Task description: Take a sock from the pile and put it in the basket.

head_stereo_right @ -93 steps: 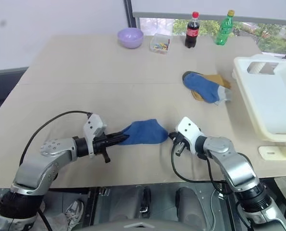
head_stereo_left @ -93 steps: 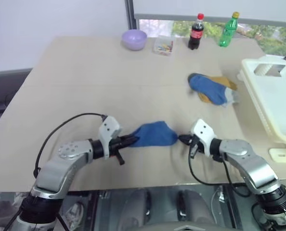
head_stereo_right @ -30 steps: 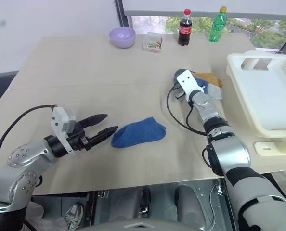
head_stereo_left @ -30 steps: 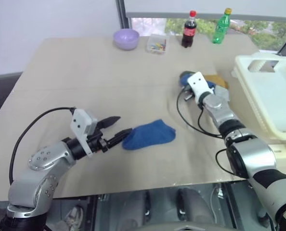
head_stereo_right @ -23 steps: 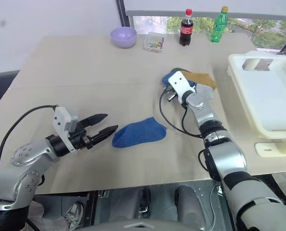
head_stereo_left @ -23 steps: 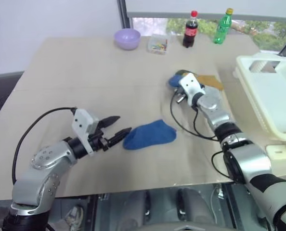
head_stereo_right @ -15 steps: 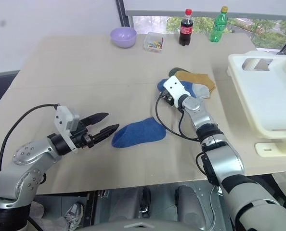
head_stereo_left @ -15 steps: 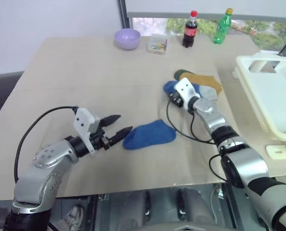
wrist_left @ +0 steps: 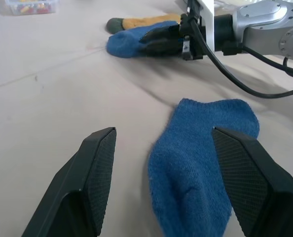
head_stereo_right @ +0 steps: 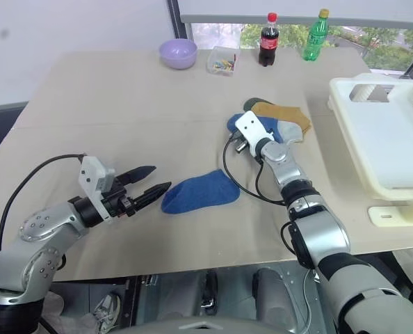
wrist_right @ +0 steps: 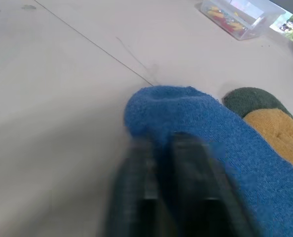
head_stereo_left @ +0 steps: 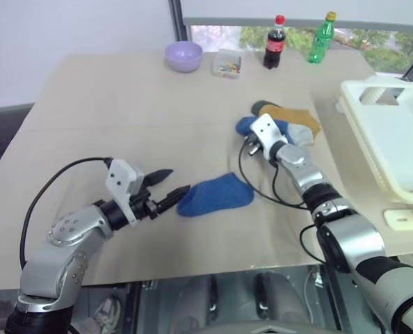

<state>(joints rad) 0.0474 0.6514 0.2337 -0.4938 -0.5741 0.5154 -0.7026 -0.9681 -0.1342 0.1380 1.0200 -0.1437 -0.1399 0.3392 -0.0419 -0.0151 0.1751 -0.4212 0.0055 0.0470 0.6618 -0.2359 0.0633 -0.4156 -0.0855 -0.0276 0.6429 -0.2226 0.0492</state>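
The right gripper (head_stereo_right: 236, 136) is sitting at the near-left edge of the pile (head_stereo_right: 272, 124), its two black fingers closed together on the toe end of the royal-blue sock (wrist_right: 196, 123) that is lying on top; the right wrist view is showing the fingers pinched on the blue fabric. That sock is stretching away from the jaws toward about two o'clock across the table, running back under the wrist, with the mustard-yellow sock (head_stereo_right: 284, 111) and its dark green end (wrist_right: 250, 101) lying just behind it and the light grey sock (head_stereo_left: 305, 132) peeking out at the pile's far right side. The cream-white laundry basket (head_stereo_right: 384, 132) is standing at three o'clock from the pile, near the table's right edge, so the carry, as I judge it, is calling for a lift and a swing to the right; the right arm is by far the nearer one to both pile and basket.

The left gripper (head_stereo_right: 151, 180) is hovering low over the table with its jaws standing wide apart and holding nothing, pointing at a second blue sock (head_stereo_left: 215, 195) that is lying flat, alone, just beyond its fingertips and well apart from the pile.

The beige table (head_stereo_left: 123, 111) is giving open room between pile and basket. At twelve o'clock along the far edge are standing a lilac bowl (head_stereo_left: 184, 55), a clear box of small coloured items (head_stereo_left: 227, 64), a cola bottle (head_stereo_left: 274, 43) and a green bottle (head_stereo_left: 320, 38)
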